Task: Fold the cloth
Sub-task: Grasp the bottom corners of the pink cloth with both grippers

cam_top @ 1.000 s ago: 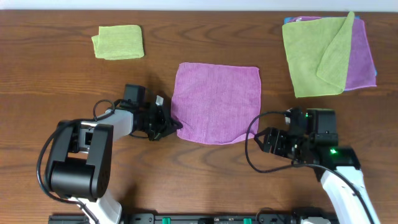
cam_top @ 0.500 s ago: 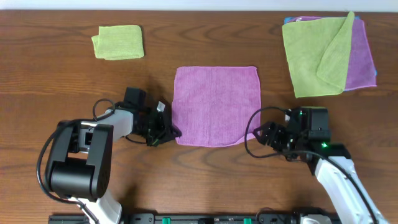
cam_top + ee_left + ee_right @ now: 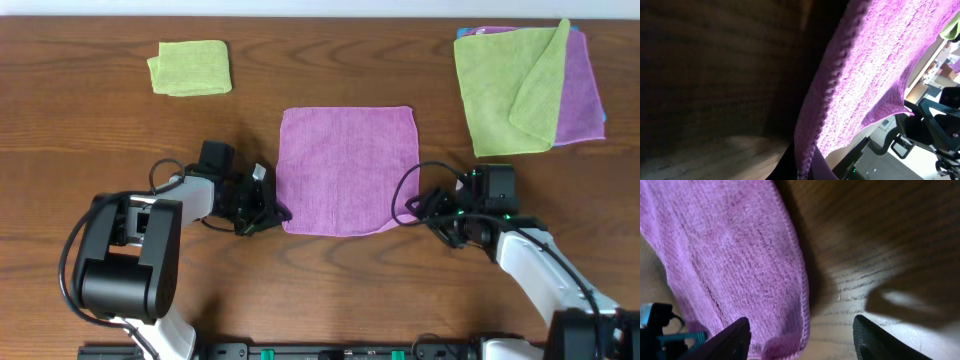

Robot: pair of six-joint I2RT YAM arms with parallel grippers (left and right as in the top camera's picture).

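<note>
A pink cloth lies flat and square in the middle of the table. My left gripper is at its near left corner, shut on the cloth's hem, which runs between the fingers in the left wrist view. My right gripper is open at the near right corner. In the right wrist view its two fingers straddle the corner of the pink cloth, one over the cloth and one over bare wood.
A folded green cloth lies at the back left. A green cloth lies over a pink one at the back right. The table is brown wood.
My right gripper has moved down to the cloth's near right corner. The cloth's near edge has kept about the same shape. The left gripper has stayed at the near left corner.
</note>
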